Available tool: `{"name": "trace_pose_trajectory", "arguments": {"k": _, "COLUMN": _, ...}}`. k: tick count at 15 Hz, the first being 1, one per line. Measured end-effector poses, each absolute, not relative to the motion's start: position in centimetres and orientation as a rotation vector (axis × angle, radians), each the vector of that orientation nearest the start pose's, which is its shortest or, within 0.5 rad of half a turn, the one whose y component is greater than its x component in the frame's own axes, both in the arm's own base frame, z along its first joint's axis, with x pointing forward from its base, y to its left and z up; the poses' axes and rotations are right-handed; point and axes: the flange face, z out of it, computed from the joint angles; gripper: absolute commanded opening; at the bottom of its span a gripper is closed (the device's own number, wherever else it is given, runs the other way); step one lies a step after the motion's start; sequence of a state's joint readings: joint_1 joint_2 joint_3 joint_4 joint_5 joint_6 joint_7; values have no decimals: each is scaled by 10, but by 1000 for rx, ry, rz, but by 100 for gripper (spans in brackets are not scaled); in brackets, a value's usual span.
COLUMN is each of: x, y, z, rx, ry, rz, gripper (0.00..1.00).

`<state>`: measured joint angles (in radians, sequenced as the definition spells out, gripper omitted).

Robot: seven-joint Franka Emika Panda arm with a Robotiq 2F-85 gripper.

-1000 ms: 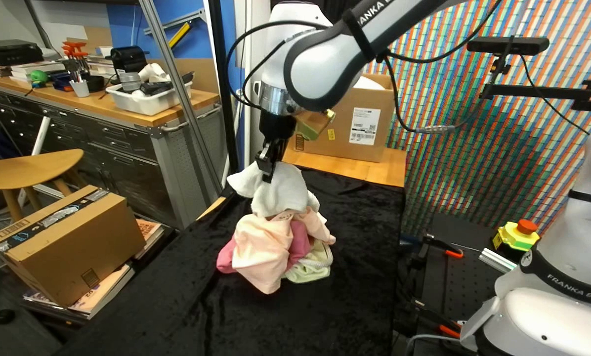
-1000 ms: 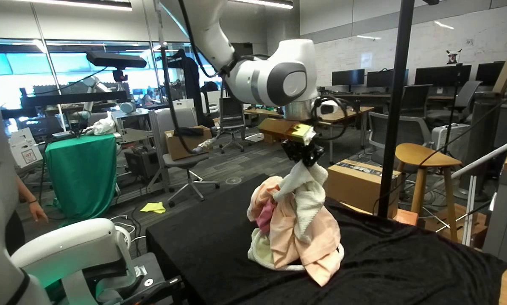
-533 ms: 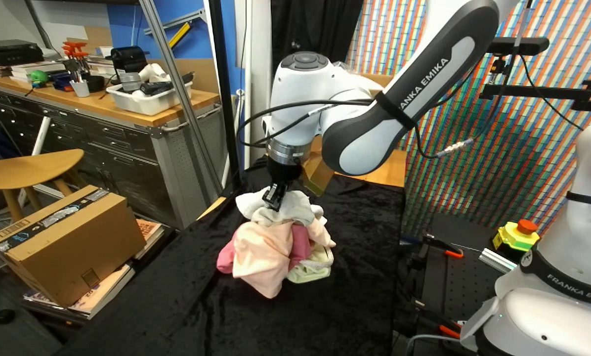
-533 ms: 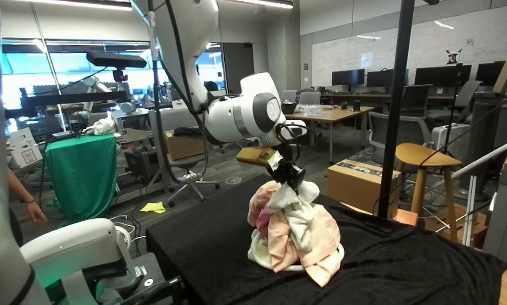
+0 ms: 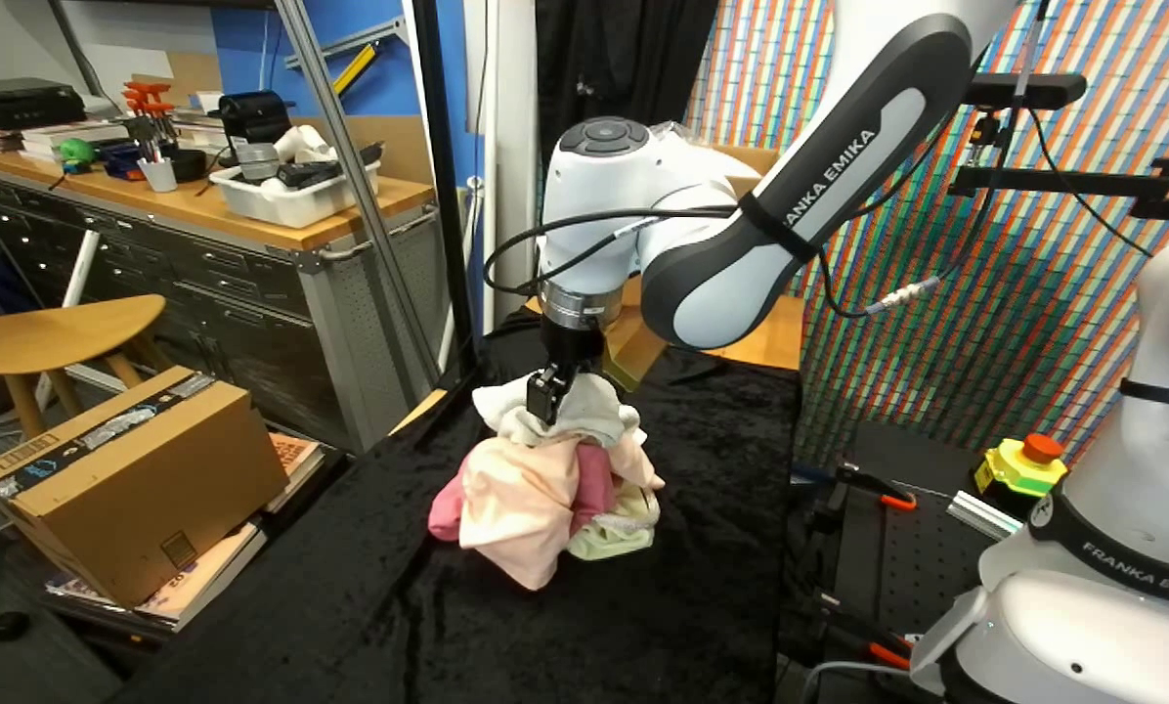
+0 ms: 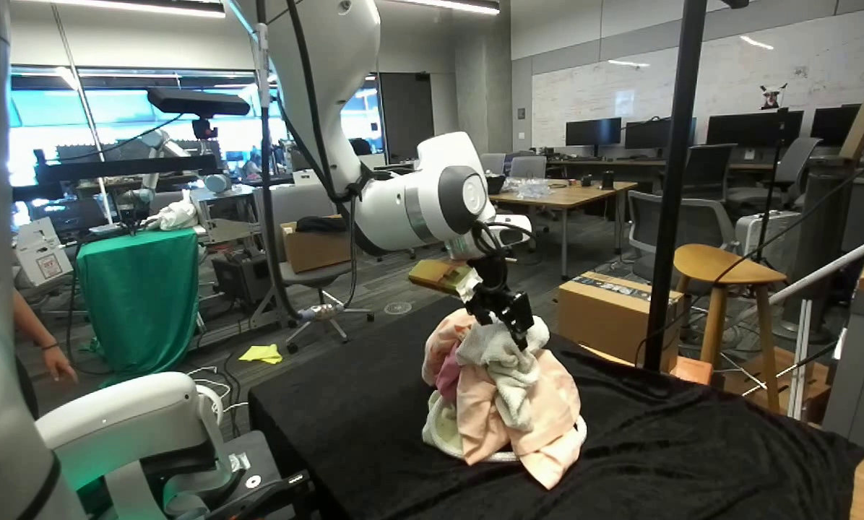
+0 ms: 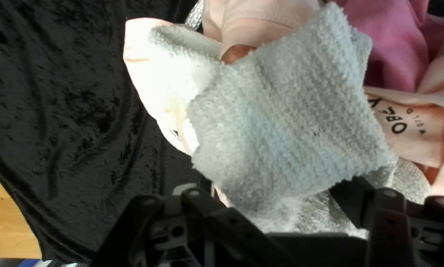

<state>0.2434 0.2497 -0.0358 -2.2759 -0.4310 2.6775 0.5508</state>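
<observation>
My gripper (image 7: 277,187) is low over a heap of cloths, its jaws spread wide. A fuzzy off-white towel (image 7: 281,122) lies loosely between and below the fingers (image 7: 350,198), not pinched. In both exterior views this towel (image 5: 584,416) sits crumpled on top of the heap, with the gripper (image 6: 517,336) right at it. Under it are a peach garment (image 5: 516,499) with printed lettering, a pink cloth (image 5: 594,479) and a pale green cloth (image 5: 614,541). A white corded rim (image 6: 581,432) shows around the heap's foot. The left fingertip is partly hidden in the wrist view.
Black velvety fabric (image 5: 682,616) covers the table. A black post (image 6: 674,188) rises beside it, near a cardboard box (image 6: 609,314) and a wooden stool (image 6: 728,263). Another cardboard box (image 5: 731,235) stands behind the arm. A red-and-yellow button (image 5: 1024,464) sits beside the table.
My gripper came down with the towel pinched in it, then its jaws spread apart. The towel's raised part has sunk onto the heap. In the last half second the arm shifted only slightly.
</observation>
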Motion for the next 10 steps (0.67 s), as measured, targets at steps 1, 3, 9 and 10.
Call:
{"name": "trace_pose_trajectory", "arguments": {"k": 1, "x": 531, "y": 126, "z": 262, "rx": -3269, "ry": -50, "rz": -344, "gripper": 100}}
{"name": "trace_pose_trajectory", "arguments": {"k": 3, "x": 523, "y": 127, "z": 272, "rx": -3249, "ry": -60, "rz": -281, "gripper": 100}}
{"name": "trace_pose_trajectory", "arguments": {"k": 9, "x": 489, "y": 119, "z": 358, "rx": -3175, "ry": -48, "rz": -182, "gripper": 100}}
{"name": "trace_pose_trajectory", "arguments": {"k": 10, "x": 482, "y": 115, "z": 374, "rx": -3167, "ry": -19, "rz": -172, "gripper": 100}}
